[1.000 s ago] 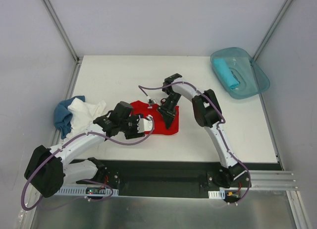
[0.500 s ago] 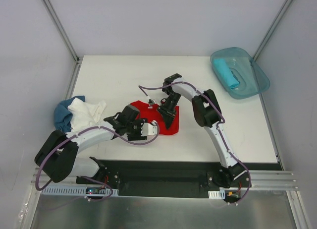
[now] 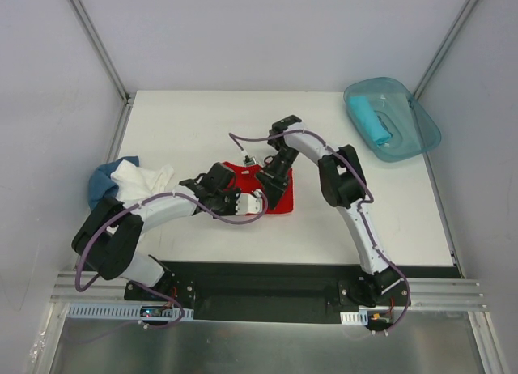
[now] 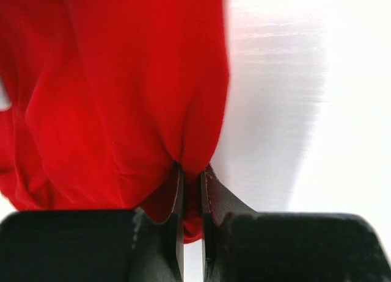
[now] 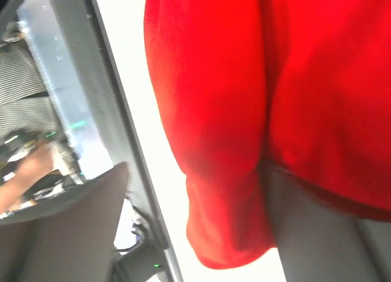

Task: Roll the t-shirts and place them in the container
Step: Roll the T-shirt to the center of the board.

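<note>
Presently the bright red soft cloth t-shirt [image 3: 282, 199] lies bunched at the middle of the white table [image 3: 186, 123]. Left gripper [image 4: 192, 175] is clenched on a fold at the cloth's edge, apparently to anchor it for rolling. Right gripper [image 3: 275, 181] hangs over the shirt's far side. Whether its jaws are parted or closed cannot be told. Judged: rolling not yet complete.

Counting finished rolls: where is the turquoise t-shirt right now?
In the top view, the turquoise t-shirt lies bundled inside the teal tub, at the far right corner of the table.
</note>
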Robot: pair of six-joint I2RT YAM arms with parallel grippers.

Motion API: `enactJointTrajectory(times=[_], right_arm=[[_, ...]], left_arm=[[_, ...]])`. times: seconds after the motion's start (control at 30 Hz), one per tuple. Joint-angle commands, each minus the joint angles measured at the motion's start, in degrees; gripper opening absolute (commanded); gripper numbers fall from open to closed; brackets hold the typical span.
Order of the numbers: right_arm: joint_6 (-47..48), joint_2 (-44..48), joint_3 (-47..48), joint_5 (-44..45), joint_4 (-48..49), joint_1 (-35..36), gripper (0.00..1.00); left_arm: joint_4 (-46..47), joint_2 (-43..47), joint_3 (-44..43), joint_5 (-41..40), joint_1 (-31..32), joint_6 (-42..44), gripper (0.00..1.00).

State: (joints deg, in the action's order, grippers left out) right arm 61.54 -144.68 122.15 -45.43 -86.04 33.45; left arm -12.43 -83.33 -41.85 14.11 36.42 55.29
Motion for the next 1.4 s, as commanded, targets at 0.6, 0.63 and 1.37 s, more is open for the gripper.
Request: enactJointTrajectory(times=[0.6,0.63,1.37], right_arm=[[3.7,70.0,-56.8,16.7,42.1,-1.0,0.96],[5.0,71.4,-59.2,17.3,44.3,-0.1,0.96],[17.0,63.6,-75.7,15.1,71.5,9.3,0.94]], left_arm=[[-35.4,-17.7,-21.0,31.6,-8.1,-5.6,0.00],[-35.8,-18.8,-21.4,32.5,-8.3,-5.6,0.00],[-46.1,-28.3,-30.8,39.8,-12.7,-4.8,0.00]])
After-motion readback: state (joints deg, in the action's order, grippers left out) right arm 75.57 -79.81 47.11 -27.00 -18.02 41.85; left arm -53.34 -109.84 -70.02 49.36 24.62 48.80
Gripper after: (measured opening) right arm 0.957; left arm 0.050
